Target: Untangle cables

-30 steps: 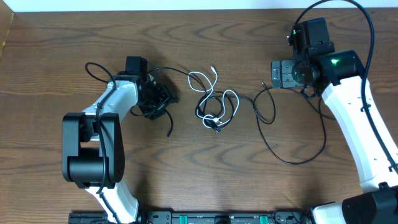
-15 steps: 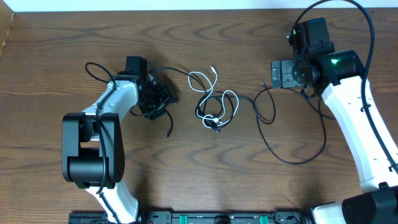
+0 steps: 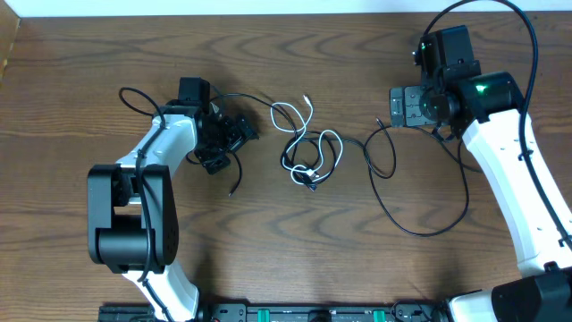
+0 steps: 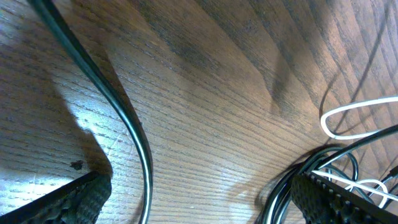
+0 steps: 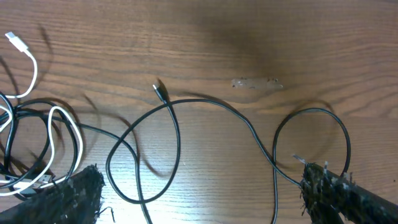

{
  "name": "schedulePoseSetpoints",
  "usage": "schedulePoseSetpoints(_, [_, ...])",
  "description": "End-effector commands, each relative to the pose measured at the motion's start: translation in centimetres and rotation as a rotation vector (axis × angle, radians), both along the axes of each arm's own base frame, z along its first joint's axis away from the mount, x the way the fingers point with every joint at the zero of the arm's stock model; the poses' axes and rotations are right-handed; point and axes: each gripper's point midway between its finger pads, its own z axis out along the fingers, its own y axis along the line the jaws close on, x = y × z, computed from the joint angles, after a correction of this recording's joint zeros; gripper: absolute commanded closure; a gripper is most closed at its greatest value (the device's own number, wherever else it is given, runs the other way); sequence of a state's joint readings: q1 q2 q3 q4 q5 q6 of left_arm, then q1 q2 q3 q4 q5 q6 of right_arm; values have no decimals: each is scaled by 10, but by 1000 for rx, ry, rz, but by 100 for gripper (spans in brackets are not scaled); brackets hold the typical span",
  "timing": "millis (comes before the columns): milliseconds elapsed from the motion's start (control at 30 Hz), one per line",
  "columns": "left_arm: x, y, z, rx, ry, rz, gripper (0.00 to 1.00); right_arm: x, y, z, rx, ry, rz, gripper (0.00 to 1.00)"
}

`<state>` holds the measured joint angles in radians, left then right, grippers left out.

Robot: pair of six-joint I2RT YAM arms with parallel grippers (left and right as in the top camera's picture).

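The black cable runs in wide loops on the right of the table. Its other stretch passes under my left gripper and ends in a tail. The white cable lies coiled mid-table, crossed with the black one. My left gripper is open; the black cable lies loose on the wood between its fingers. My right gripper hovers open over black loops, holding nothing. The right wrist view also shows a black plug and the white plug.
The wooden table carries only the cables. The thick black robot wire arches over the right arm at the back right. A small whitish smear marks the wood ahead of the right gripper.
My left gripper has opened and let go of the black cable. The cable's tail has shifted slightly left. The right arm has not moved.
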<state>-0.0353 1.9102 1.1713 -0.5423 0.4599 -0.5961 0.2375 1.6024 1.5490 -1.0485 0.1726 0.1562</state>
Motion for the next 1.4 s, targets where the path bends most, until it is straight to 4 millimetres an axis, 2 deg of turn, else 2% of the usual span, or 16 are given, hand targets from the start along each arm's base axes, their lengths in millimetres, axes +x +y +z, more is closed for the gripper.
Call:
schedulePoseSetpoints(0, [-30,30,-46,171,125,-3,1,-2,-1,9,9,-25,-7,1])
schedulePoseSetpoints(267, [-30,88,-51,518,112,-47,1,-2,-1,9,9,-25,-7,1])
schedulePoseSetpoints(567, [-31,92,-50,537,117,-47,2,-2,-1,9,9,-25,-7,1])
schedulePoseSetpoints(633, [-35,81,-50,481,121,-98,2,-2,-1,9,9,-25,-7,1])
schedulePoseSetpoints(667, [-33,69,-48,416,101,-144,2,-2,-1,9,9,-25,-7,1])
schedulePoseSetpoints(767, [-26,44,-26,275,40,-197,2,-2,-1,9,9,-25,-7,1])
schedulePoseSetpoints(1033, [-8,22,62,168,-198,-151,2,-2,-1,9,9,-25,-7,1])
schedulePoseSetpoints(1167, [-6,16,84,154,-248,-114,2,-2,-1,9,9,-25,-7,1])
schedulePoseSetpoints(1267, [-9,6,85,136,-230,-88,1,-1,-1,10,11,-30,-8,1])
schedulePoseSetpoints(1367, [-13,-8,76,129,-222,-117,31,7,2,15,21,-69,-7,1])
